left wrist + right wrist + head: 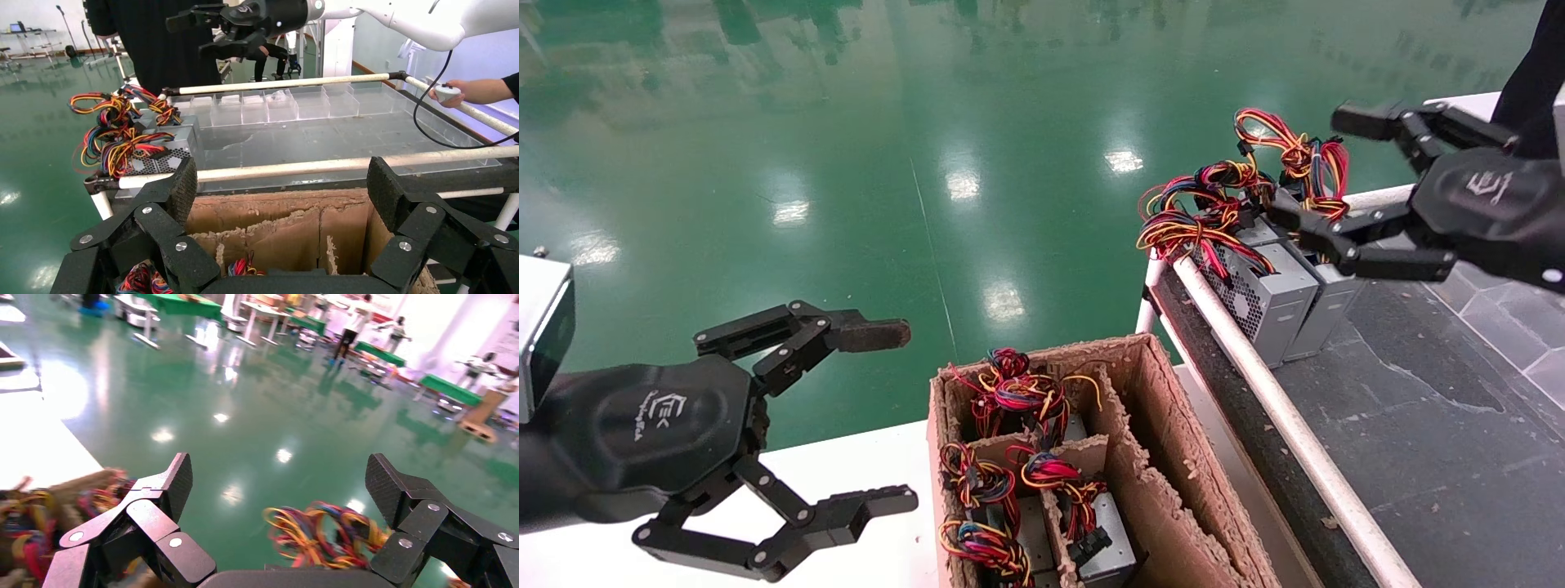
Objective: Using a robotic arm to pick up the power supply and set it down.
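Already two small grey metal power supplies [1275, 298] with red, blue, yellow and black wire bundles stand side by side at the dark table's [1434, 425] far left corner, set down. More wait in the brown cardboard divider box [1164, 457]. Right black linkage-finger tool [1352, 192] hovers above the pair, jaws wide, holding nothing, touching nothing. Left tool [891, 416] hangs beside the box, wide open, empty; next pick likely comes from there.

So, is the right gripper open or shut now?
Open. The right gripper hangs with its fingers spread wide above the power supplies on the dark table, holding nothing.
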Available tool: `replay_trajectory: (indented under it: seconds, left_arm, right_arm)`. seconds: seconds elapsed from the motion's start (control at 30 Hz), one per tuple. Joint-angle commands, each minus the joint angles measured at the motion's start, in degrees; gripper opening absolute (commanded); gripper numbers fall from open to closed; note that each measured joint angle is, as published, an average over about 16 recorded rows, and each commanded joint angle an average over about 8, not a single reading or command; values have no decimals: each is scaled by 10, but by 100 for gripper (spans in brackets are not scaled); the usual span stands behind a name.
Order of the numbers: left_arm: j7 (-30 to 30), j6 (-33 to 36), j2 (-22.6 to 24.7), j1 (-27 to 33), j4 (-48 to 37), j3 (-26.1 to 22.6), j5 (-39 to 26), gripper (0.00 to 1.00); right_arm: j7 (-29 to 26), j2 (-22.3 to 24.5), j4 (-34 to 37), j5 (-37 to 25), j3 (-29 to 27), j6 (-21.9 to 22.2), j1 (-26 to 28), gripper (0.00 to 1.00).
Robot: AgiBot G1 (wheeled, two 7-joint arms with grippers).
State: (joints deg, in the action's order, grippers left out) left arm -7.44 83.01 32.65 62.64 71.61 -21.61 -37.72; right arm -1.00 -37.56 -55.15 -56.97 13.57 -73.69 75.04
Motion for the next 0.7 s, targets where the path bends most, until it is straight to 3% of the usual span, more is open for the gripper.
replay_trajectory:
  seconds: [0.03,0.7]
  left_arm:
    - [0,0,0,0,0,0,0,100]
    - [0,0,0,0,0,0,0,100]
  right_arm:
    - [-6,2,-11,9,1,-7,-8,100]
    - [-61,16,-115,94,15,-75,-84,100]
